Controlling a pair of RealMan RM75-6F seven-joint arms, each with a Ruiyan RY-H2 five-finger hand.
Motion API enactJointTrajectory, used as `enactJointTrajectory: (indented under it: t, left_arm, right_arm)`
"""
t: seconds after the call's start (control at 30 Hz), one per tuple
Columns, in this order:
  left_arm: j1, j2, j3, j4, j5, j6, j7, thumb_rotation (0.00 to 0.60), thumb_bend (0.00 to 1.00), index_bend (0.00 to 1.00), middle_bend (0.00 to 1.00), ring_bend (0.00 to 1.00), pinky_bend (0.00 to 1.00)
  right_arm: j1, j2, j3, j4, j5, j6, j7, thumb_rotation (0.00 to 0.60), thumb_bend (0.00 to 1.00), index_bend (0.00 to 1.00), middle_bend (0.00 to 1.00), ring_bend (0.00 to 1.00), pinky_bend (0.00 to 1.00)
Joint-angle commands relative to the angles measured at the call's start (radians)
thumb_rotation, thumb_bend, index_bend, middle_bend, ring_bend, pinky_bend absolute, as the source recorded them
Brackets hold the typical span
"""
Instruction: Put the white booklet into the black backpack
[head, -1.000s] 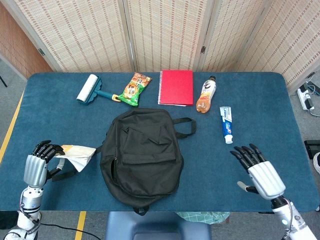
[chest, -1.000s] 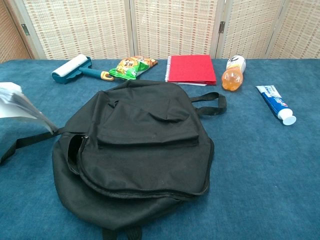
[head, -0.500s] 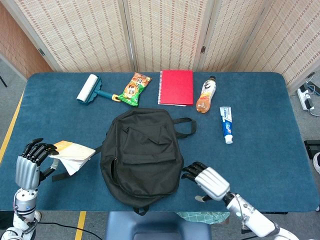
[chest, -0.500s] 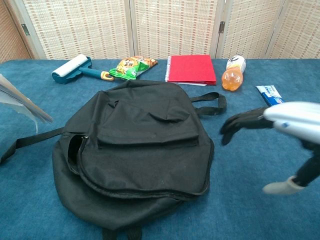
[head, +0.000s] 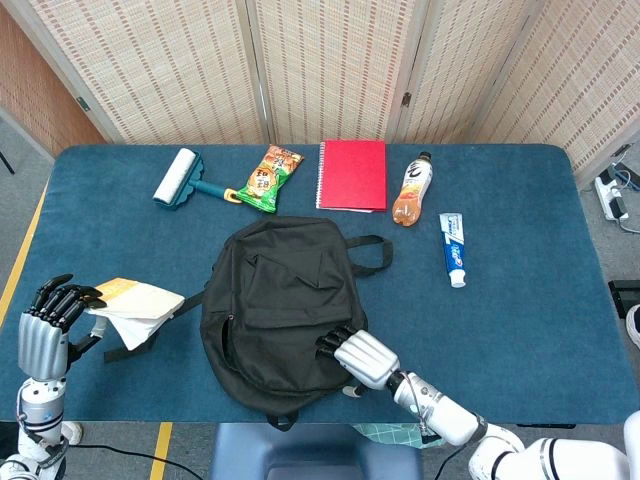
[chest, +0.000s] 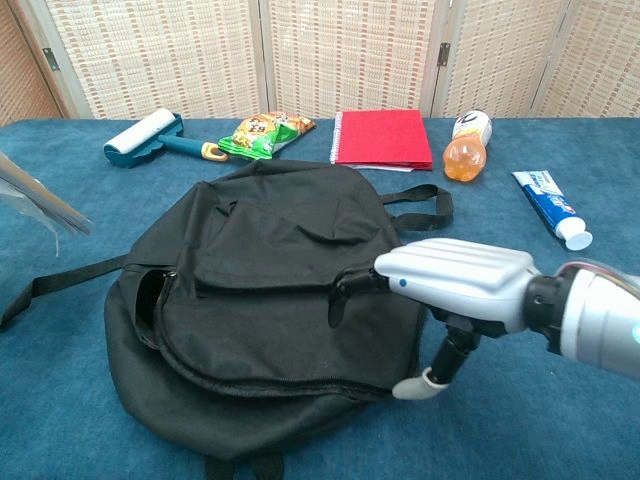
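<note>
Blue table (head: 560, 300) carries all things. Your right hand (head: 360, 355) rests its fingers on the black backpack (head: 285, 300), holding nothing. Your left hand (head: 48, 325) grips the white booklet (head: 135, 300) beside the backpack's left. Farther lies a red notebook (head: 352, 173).

A woven folding screen (head: 340, 65) stands behind the blue table (head: 520, 210).

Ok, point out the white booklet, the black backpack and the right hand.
white booklet (head: 140, 299), head view, top cover.
black backpack (head: 290, 270), head view, front pocket panel.
right hand (chest: 462, 281), chest view, back of the hand.
</note>
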Motion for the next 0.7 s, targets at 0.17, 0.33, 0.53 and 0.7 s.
enactJointTrajectory:
  t: [0.17, 0.33, 0.53, 0.7]
  left_arm:
    - [0.001, 0.008, -0.009, -0.001, -0.006, -0.003, 0.000, 0.600, 0.50, 0.67, 0.52, 0.46, 0.32]
    - [-0.003, 0.016, -0.023, -0.005, -0.014, -0.005, -0.008, 0.600, 0.50, 0.67, 0.52, 0.46, 0.32]
    - [-0.003, 0.027, -0.037, -0.011, -0.022, 0.005, -0.019, 0.600, 0.50, 0.67, 0.52, 0.46, 0.32]
    - [-0.003, 0.040, -0.047, -0.019, -0.027, 0.012, -0.024, 0.600, 0.50, 0.67, 0.52, 0.46, 0.32]
  right_arm:
    - [0.061, -0.080, 0.023, 0.068, 0.111, -0.043, -0.097, 0.600, 0.35, 0.42, 0.22, 0.19, 0.15]
    - [0.086, -0.111, 0.022, 0.091, 0.162, -0.042, -0.141, 0.600, 0.42, 0.51, 0.23, 0.20, 0.15]
    - [0.098, -0.135, 0.021, 0.111, 0.176, -0.003, -0.156, 0.600, 0.50, 0.66, 0.29, 0.25, 0.20]
    - [0.100, -0.141, 0.025, 0.114, 0.171, 0.033, -0.145, 0.600, 0.54, 0.74, 0.35, 0.30, 0.21]
